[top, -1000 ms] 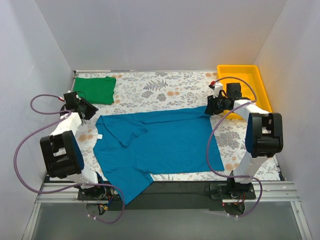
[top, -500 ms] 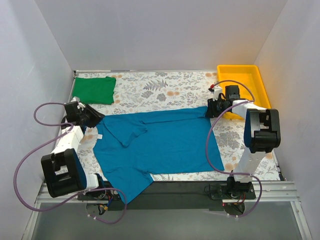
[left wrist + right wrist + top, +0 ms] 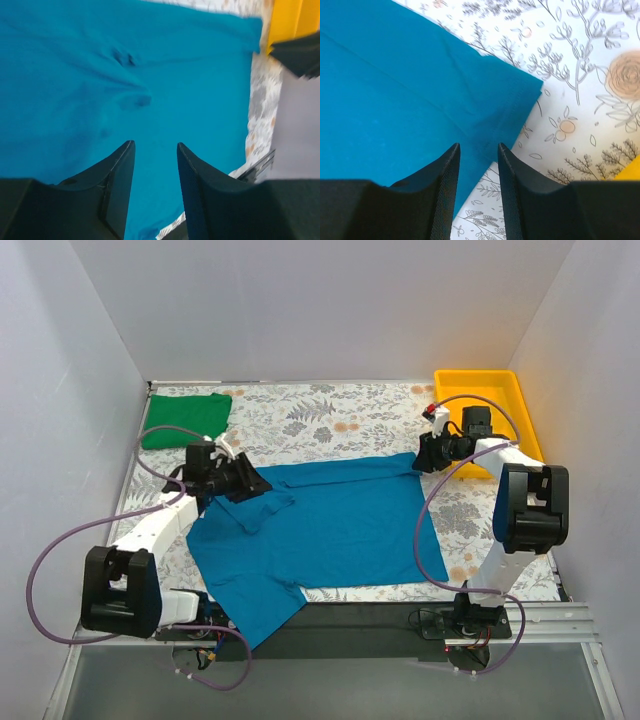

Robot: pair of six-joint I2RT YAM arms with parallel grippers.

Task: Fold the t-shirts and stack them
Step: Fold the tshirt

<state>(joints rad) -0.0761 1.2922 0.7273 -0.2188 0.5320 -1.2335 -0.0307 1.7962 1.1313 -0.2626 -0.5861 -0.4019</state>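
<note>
left tool [image 3: 155, 144]: apart, above teal t-shirt [image 3: 340, 525] | right tool [image 3: 478, 145]: apart, over its far corner | green t-shirt [image 3: 186, 420]: far-left tabletop [image 3: 330, 410]

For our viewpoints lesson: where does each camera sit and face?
Top external: above and behind, looking down on the table; left arm and right arm show.
Left wrist: above the teal-blue t-shirt, facing the yellow tray; own fingers.
Right wrist: looking down at its corner; own fingers.
All share the t-shirt.

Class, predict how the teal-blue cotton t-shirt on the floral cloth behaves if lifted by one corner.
Probably floppy: the teal-blue cotton t-shirt shows soft creases, so it should sag. Likely light, since it lies thin and flat.
</note>
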